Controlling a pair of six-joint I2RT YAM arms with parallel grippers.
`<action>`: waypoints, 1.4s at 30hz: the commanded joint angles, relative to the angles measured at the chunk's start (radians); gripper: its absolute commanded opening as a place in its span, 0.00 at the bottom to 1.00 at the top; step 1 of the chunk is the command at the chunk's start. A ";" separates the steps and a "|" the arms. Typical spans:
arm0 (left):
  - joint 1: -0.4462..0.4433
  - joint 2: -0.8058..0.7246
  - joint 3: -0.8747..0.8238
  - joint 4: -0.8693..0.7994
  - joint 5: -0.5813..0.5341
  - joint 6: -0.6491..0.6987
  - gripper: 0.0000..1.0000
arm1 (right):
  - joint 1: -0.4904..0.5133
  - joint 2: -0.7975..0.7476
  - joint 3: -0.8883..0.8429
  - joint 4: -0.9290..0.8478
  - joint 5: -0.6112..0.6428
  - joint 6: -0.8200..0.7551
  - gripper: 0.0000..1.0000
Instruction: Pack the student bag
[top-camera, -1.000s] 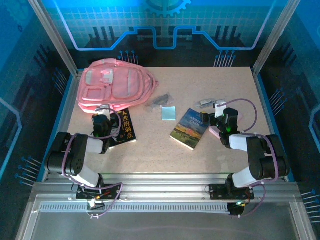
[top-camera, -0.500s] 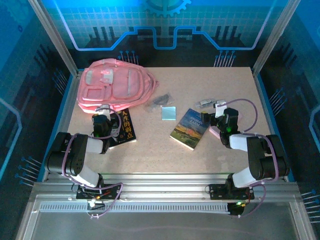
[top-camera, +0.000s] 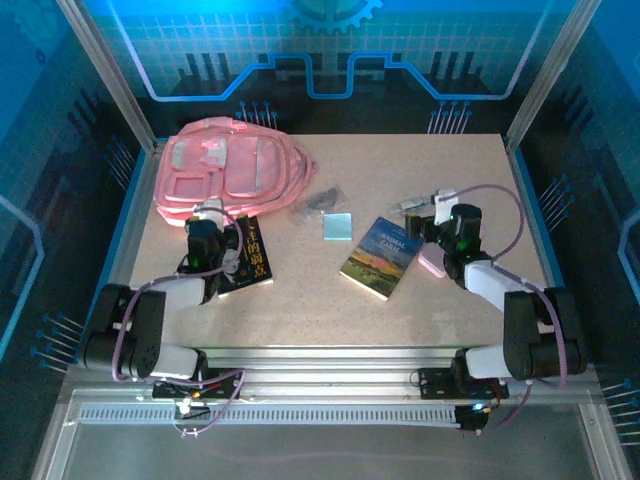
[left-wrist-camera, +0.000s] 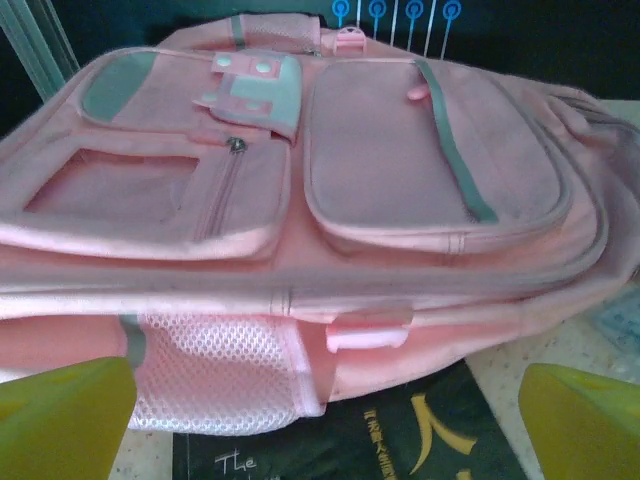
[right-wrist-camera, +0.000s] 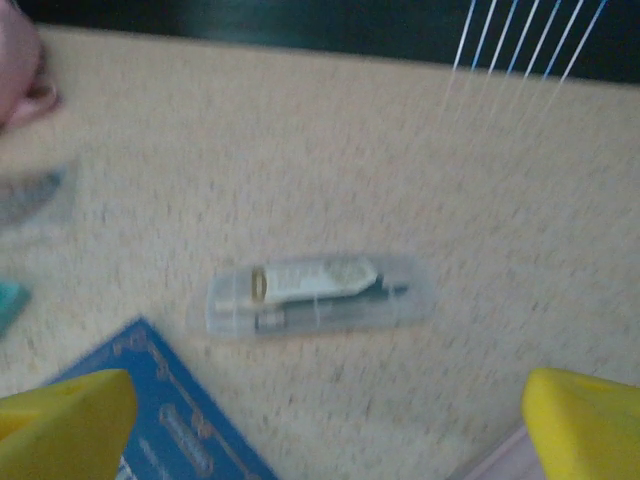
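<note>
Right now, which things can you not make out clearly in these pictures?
Student bag: whether the main compartment is open, hidden at this angle, left wrist view.
Black book: title cut off by the bottom edge, left wrist view.
Clear case: contents blurred, right wrist view.
Pink item: too small to identify, top view.

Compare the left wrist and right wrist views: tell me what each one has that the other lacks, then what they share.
Left wrist: zipped front pockets and a mesh pocket on the bag, and a black book at its near edge. Right wrist: a clear case and a blue book corner. Both: the table, and yellow-tipped jaws spread open, on the left gripper and right gripper.
</note>
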 joint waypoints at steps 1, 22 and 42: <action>-0.034 -0.037 0.205 -0.374 -0.038 -0.060 0.99 | -0.012 -0.078 0.141 -0.323 0.078 0.096 1.00; -0.293 0.963 1.637 -1.336 -0.248 -0.171 0.99 | -0.080 0.001 0.462 -0.879 -0.255 0.376 1.00; -0.374 0.966 1.700 -1.330 -0.109 0.067 0.00 | 0.003 0.126 0.596 -0.803 -0.372 0.444 0.92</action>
